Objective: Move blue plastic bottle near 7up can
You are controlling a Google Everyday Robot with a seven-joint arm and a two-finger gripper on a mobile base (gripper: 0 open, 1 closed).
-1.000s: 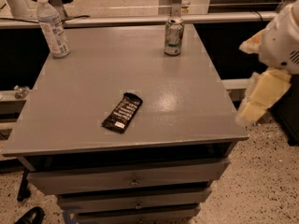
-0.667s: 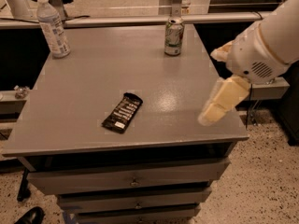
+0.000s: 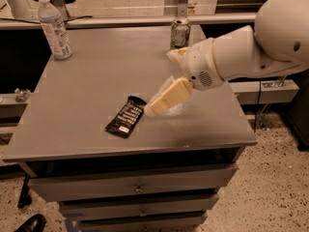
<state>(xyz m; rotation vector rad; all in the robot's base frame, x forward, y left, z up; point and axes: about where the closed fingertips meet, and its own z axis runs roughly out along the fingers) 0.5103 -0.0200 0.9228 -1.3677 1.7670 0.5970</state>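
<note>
Grey drawer cabinet (image 3: 135, 190) on speckled terrazzo floor (image 3: 275, 192).

The grey table (image 3: 82, 100) carries a bottle (image 3: 54, 28) upright at its far left corner. A can (image 3: 180, 32) stands at the far edge, well apart. A black wrapper (image 3: 126, 116) lies flat near the middle. The gripper (image 3: 153, 106) hangs just right of the wrapper.

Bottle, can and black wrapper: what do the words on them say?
blue plastic bottle: the label has print, too blurred to read.
7up can: no letters can be read.
black wrapper: pale marks, too blurred to read.
gripper, above the table just right of the wrapper: no writing shows.
</note>
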